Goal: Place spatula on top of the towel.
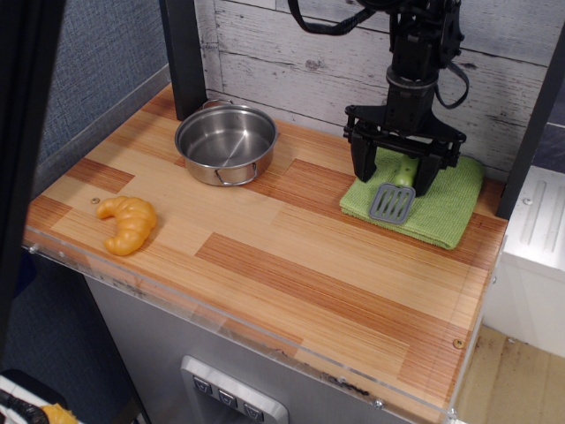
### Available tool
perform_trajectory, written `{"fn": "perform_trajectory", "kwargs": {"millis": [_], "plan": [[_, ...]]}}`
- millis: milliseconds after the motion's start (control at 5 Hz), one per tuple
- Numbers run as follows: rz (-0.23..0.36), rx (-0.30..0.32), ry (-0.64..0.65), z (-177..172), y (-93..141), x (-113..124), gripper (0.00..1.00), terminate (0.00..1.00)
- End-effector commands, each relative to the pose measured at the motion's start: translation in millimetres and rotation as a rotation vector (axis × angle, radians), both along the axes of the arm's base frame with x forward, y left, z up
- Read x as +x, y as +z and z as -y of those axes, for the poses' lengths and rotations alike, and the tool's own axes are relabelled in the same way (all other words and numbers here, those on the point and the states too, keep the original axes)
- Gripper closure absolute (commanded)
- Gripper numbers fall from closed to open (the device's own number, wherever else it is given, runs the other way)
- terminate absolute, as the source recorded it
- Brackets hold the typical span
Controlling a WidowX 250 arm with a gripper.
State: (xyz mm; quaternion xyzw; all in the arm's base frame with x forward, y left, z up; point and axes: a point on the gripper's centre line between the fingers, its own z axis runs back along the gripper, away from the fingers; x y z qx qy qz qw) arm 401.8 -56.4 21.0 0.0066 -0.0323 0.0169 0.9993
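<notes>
The spatula (393, 201) lies flat on the green towel (446, 205) at the back right of the table, grey slotted blade toward the front, lime-green handle pointing back. My gripper (395, 181) hangs just above it with its black fingers (362, 166) spread wide to either side of the handle. The jaws are open and hold nothing. The handle's far end is partly hidden behind the gripper.
A steel pot (225, 143) stands at the back left. An orange toy croissant (130, 223) lies near the front left edge. A black post (184, 53) rises behind the pot. A white plank wall (291, 53) backs the table.
</notes>
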Motion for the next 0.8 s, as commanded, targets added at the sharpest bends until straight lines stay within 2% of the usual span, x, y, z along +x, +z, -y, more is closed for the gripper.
{"fn": "perform_trajectory", "kwargs": {"millis": [0, 200, 400, 600], "plan": [[0.151, -0.035, -0.016, 7.2, 66.0, 3.8, 0.0, 0.0], [0.167, -0.048, -0.009, 7.0, 87.1, -1.1, 0.0, 0.0], [0.21, -0.058, -0.01, 7.4, 111.2, -14.3, 0.0, 0.0], [0.21, -0.058, -0.01, 7.4, 111.2, -14.3, 0.0, 0.0]]}}
